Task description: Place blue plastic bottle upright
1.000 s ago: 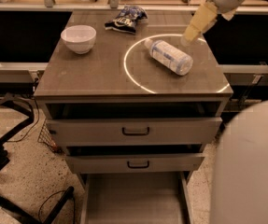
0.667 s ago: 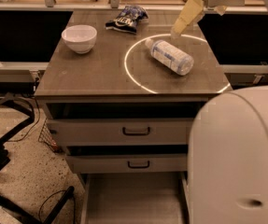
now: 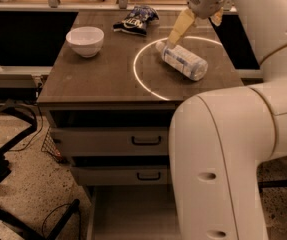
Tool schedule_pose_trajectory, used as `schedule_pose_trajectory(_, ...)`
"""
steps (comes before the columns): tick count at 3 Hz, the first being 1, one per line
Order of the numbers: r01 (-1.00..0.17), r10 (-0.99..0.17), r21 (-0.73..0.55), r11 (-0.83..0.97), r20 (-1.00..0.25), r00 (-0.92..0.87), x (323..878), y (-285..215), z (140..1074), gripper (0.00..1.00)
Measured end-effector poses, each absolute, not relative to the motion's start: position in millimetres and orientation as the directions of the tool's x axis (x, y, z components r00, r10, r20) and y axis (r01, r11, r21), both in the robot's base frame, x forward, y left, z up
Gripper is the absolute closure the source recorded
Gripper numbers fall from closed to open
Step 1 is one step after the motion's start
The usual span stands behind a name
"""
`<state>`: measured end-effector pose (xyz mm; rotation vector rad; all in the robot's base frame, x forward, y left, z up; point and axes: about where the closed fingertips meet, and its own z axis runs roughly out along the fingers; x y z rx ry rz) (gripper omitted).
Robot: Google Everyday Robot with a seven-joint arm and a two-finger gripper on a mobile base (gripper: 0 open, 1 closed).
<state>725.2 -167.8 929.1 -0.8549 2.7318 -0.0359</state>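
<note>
Clear bottle (image 3: 183,60) lies flat on table (image 3: 98,76); pincer (image 3: 194,32) open, empty, by its cap end: approach step, next lower & grip.

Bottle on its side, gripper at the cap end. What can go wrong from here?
1. The bottle lies on its side on the table. A nudge from the gripper, which sits right at its cap end, could roll it toward the right edge.
2. A grasp that close to the cap is off-centre, so the bottle may swing or slip when lifted.
3. The snack bag lies just behind; a wide approach might hit it.
</note>
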Motion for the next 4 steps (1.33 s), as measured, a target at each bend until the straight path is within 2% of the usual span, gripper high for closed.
schedule_pose_trajectory(4, -0.586, -0.585, -0.037, 0.809, -0.154, -0.797, 744.6, -146.4, 855.2, 0.0)
